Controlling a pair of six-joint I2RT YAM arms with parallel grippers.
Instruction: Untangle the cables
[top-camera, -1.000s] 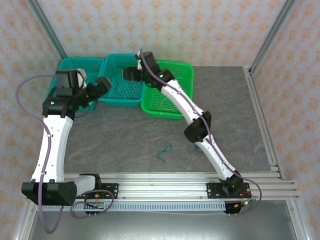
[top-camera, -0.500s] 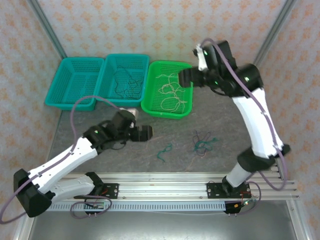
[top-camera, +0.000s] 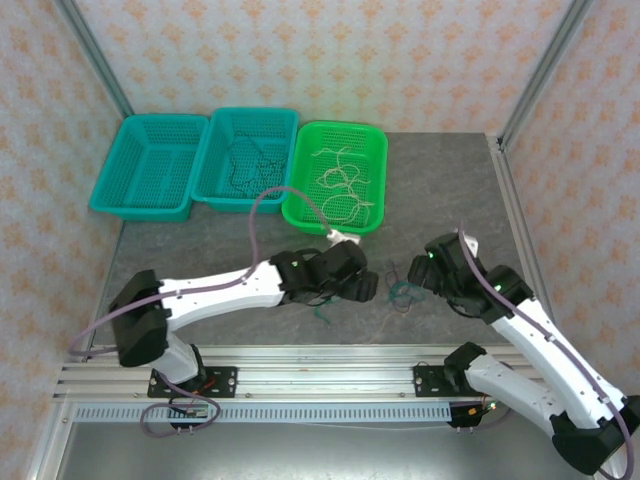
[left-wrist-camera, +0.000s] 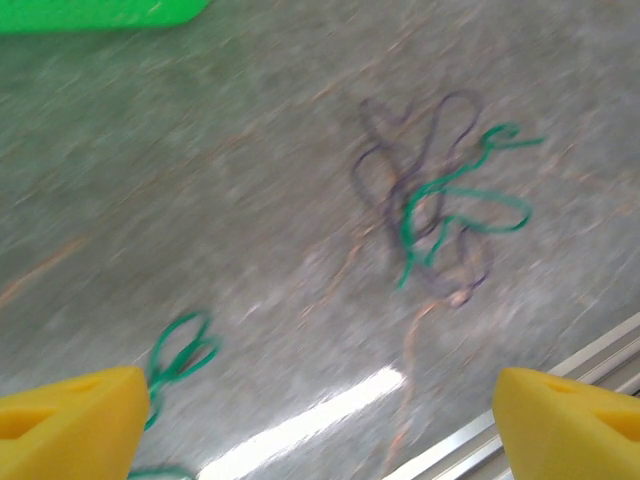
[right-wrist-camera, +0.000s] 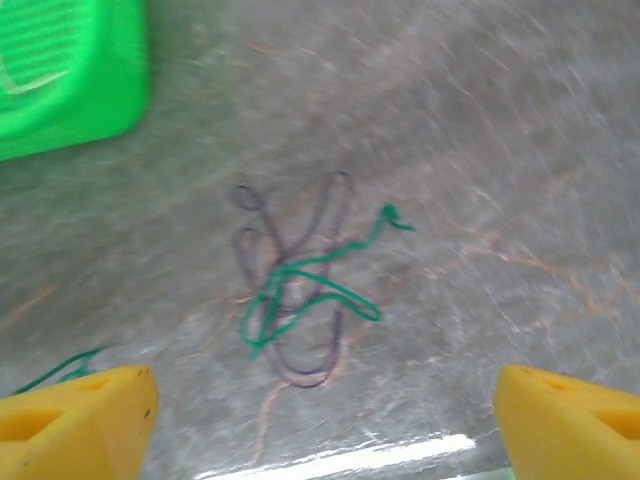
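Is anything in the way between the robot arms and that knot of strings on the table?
Nothing visible does. The tangle of green and dark cables lies on bare tabletop between the open left end effector and right end effector. A loose green cable sits by the left one, off to the side.

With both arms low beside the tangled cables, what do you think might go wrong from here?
The open left fingers and right fingers both face the same tangle of dark and green cables, so the arms might collide. Its strands cross closely; one pinch could catch both colours and tighten it. The loose green cable lies beside a left finger and may get dragged.
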